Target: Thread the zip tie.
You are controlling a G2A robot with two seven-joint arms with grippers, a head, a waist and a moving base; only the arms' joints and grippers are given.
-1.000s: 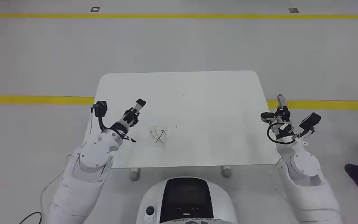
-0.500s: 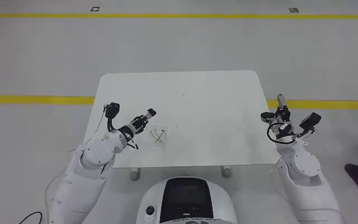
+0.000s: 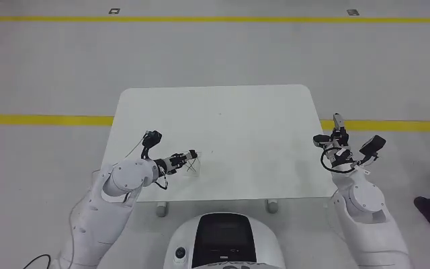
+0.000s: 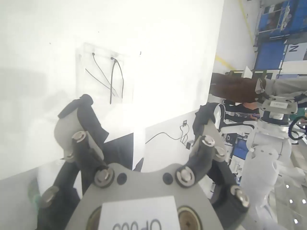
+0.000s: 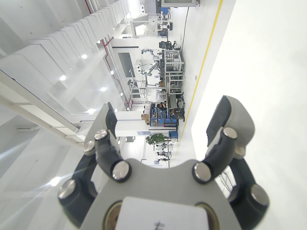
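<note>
Left gripper (image 3: 193, 155): fingers spread, empty, poised at the edge of the clear sheet (image 4: 81, 72). Zip ties (image 4: 111, 80): black, crossed, flat on that sheet. Advice: pick one strap clear of the crossing and pinch near its head. Right gripper (image 5: 166, 111): spread, well away from the sheet.

Probably a robotics lab hall: yellow floor lines (image 3: 215, 19), equipment racks (image 5: 174, 65) and other robot arms (image 5: 153, 65) behind.

cropped printed label (image 4: 138, 213) at base of left claw (image 4: 144, 110).
</note>
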